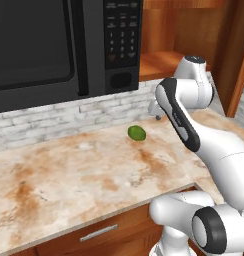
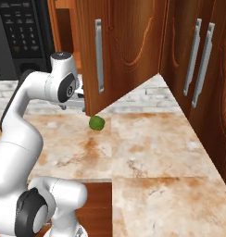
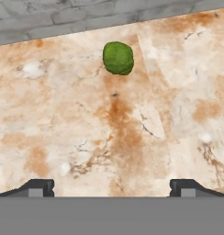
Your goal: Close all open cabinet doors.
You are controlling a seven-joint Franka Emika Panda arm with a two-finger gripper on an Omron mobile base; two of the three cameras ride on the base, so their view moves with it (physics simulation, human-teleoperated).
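Note:
One cabinet door [image 2: 128, 41] stands swung open over the counter, a reddish-brown panel with a carved arch and a vertical silver handle [image 2: 99, 55]. In the left base view its edge [image 1: 240, 82] shows at the right, beside the open cabinet's shelf [image 1: 159, 64]. Two more cabinet doors [image 2: 179, 51] on the right wall are shut. My gripper [image 3: 111, 188] points down at the counter with its fingertips [image 3: 40, 187] wide apart and nothing between them. It hangs just left of the open door's lower corner [image 2: 81, 104], partly hidden by the door, and shows beyond my forearm [image 1: 156, 115].
A green lime [image 3: 118, 58] lies on the marble counter [image 1: 84, 170] near the brick backsplash, also seen as the lime [image 2: 97, 122] below the open door. A black microwave [image 1: 54, 45] hangs at the left. A drawer front [image 1: 99, 232] sits under the counter edge.

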